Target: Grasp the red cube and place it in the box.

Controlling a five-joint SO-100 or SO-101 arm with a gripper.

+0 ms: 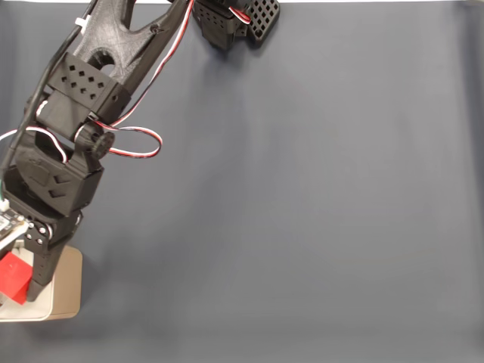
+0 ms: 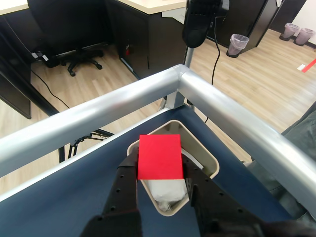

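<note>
In the wrist view the end effector (image 2: 160, 168) was clenched on the cube (image 2: 159, 156), one black finger (image 2: 126, 183) pressing its left side and the other finger its right side. The cube hung directly above the box (image 2: 210, 159), whose pale rim and white lining showed beneath and behind it. The box sat on the dark blue desk (image 2: 64, 197), close to the far corner where two silver rails (image 2: 98, 108) met. Beyond the rails lay a wooden floor (image 2: 256, 74), with a black office chair (image 2: 74, 29) at the far left and a small bin (image 2: 239, 44) at the far right.

In the fixed view the arm (image 1: 83, 113) reached from the top edge down the left side of the picture, with red and white wires (image 1: 140, 144) looping off it. The end effector (image 1: 19, 283) was at the lower left, with the cube (image 1: 13, 276) showing red beside a black finger. The box (image 1: 68, 291) lay under them at the lower left corner of the desk (image 1: 302, 212), partly covered by the arm.
</note>
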